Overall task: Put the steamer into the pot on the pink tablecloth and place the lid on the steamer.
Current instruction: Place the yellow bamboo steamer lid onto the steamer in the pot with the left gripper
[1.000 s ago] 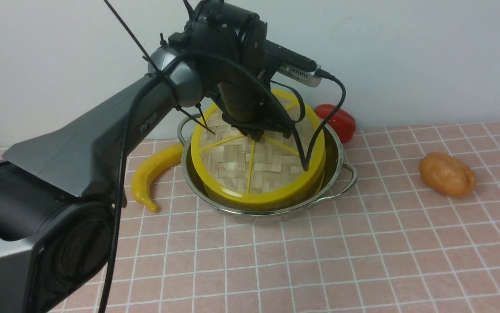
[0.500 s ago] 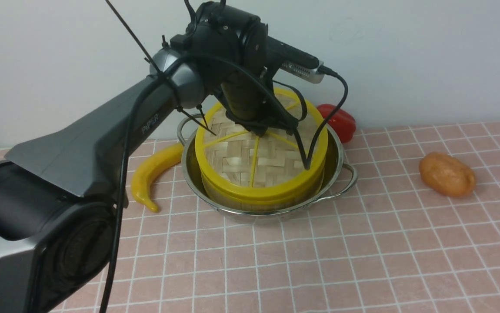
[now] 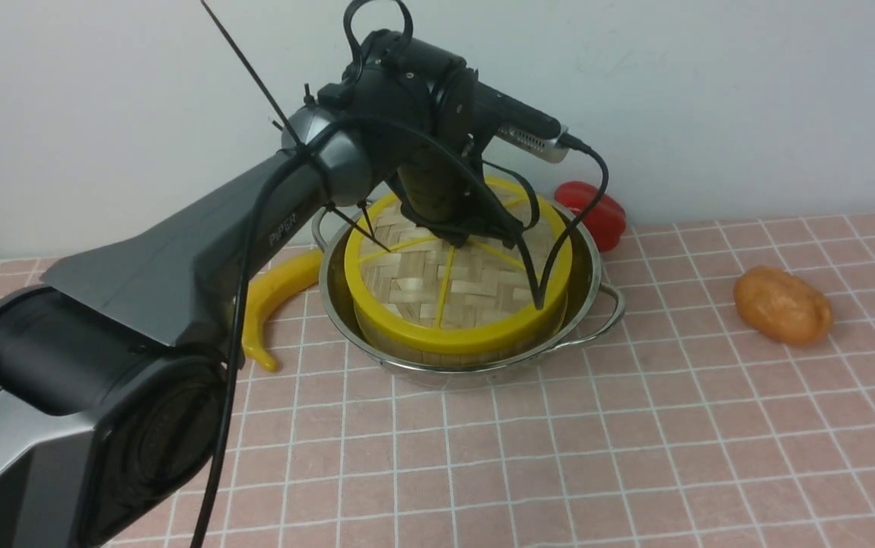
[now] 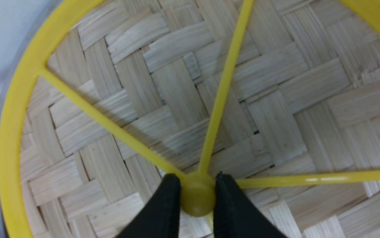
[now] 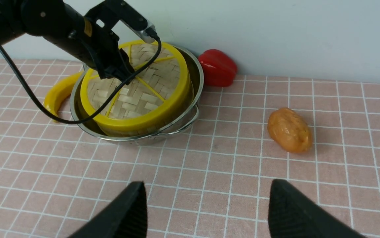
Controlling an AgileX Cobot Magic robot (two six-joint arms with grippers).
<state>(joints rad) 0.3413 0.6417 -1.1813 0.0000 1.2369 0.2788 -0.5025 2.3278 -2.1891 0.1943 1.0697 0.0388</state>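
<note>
Lid (image 4: 176, 99) hub between left tool (image 4: 196, 181) tips

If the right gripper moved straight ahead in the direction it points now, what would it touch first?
Probably the bare pink tablecloth, between the pot and the orange potato-like object; the right gripper stands open and empty. Depth is unclear.

"PIPER" in pale letters, on left arm (image 3: 202, 251) dark casing
</note>
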